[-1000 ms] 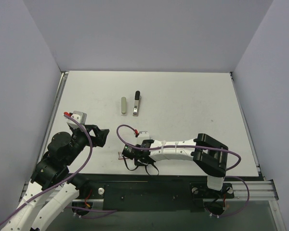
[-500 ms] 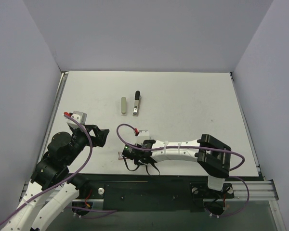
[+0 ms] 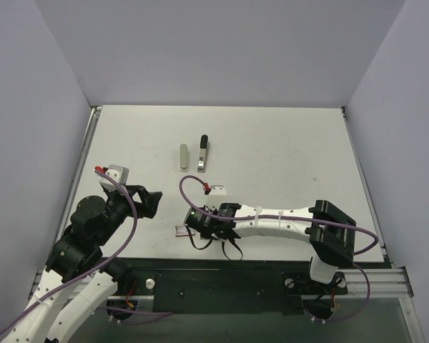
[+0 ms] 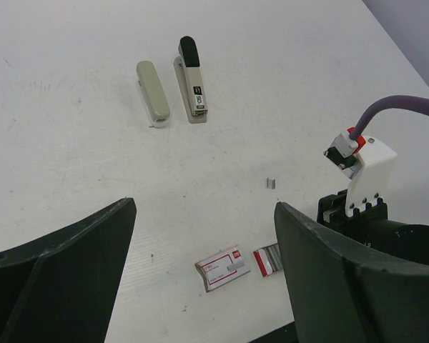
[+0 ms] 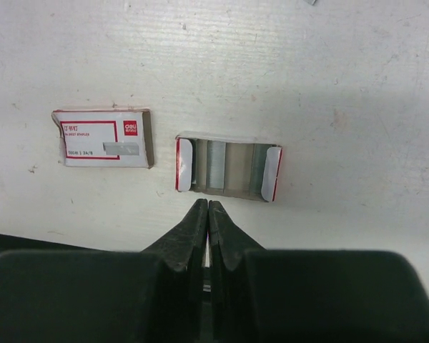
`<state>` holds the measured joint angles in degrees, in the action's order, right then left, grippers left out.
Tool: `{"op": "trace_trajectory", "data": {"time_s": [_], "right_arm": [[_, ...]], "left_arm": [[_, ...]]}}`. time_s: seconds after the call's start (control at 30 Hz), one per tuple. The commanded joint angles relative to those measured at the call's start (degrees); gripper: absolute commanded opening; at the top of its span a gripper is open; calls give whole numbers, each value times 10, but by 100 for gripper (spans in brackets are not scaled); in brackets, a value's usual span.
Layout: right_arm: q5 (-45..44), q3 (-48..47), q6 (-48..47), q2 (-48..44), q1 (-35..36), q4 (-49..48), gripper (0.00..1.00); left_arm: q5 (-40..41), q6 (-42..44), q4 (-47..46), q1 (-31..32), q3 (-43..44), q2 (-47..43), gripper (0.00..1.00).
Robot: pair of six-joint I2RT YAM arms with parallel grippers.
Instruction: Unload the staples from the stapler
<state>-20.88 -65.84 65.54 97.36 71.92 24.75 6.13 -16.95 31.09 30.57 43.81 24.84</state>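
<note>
I see the stapler (image 3: 202,154) lying at upper centre of the bench (image 3: 286,157), just beside a beige bar (image 3: 184,157). My right gripper (image 5: 208,213) is clenched on nothing, near an open staple tray (image 5: 229,171) and its sleeve (image 5: 104,138). My left gripper (image 4: 204,214) is spread wide, empty.

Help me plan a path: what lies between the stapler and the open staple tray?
Bare table from stapler to tray, except one small grey scrap just aside; left wrist view.
</note>
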Motion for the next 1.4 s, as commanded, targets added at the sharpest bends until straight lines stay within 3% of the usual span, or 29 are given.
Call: {"op": "trace_trajectory", "data": {"time_s": [0.0,1.37], "right_arm": [[-28,5,4,9,-8,27,0],[22,29,1,68,-38,-19,0]], "left_arm": [[-2,-2,-26,-3,1,3,89],[-4,-2,-26,-7,1,13,89]]}}
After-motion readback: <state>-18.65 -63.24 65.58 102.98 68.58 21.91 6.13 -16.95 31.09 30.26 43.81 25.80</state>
